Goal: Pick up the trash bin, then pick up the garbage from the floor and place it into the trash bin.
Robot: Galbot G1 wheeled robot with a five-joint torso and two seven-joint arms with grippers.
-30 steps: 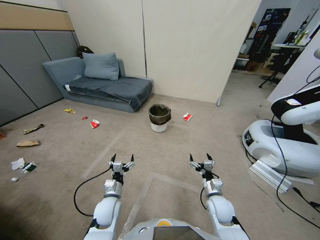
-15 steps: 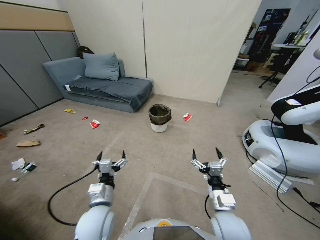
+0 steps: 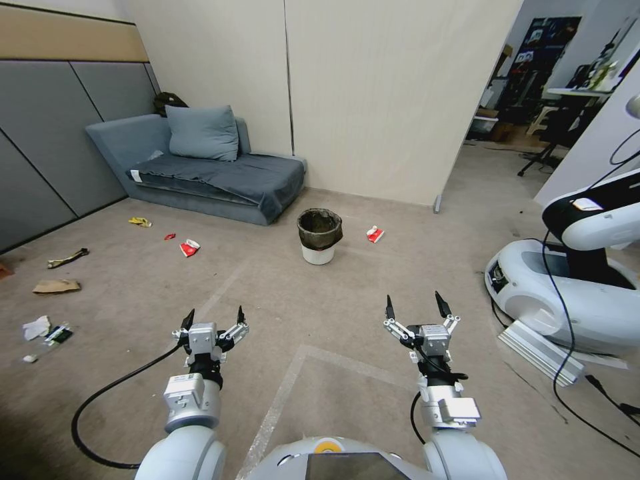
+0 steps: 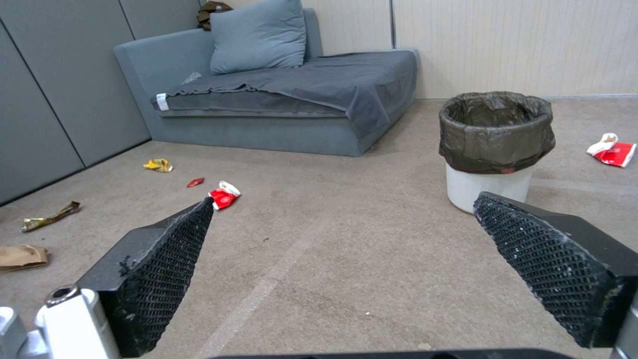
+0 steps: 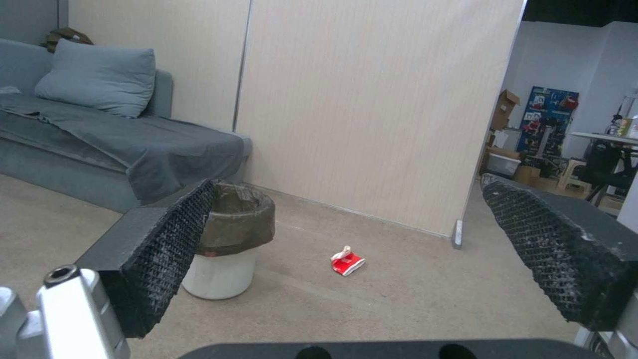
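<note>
1. The trash bin stands upright on the floor in front of the sofa, well ahead of the robot and untouched. Its dark bag is folded over the rim. It has kept its place in the head view over the last second, so the base has probably not driven forward.

2. The garbage is scattered around it: a red-and-white wrapper just to the bin's right, another red wrapper to its left, and a yellow wrapper, banana peel, brown paper bag and white tissues farther left.

3. The left hand has drawn back toward the body and swung outward since a second ago. Its fingers are spread wide and hold nothing.

4. The right hand has likewise spread outward to the right, wide open and empty.

5. Both hands are raised and well short of the bin. This looks like the arms settling into a carrying posture; picking up the bin has not begun.
</note>
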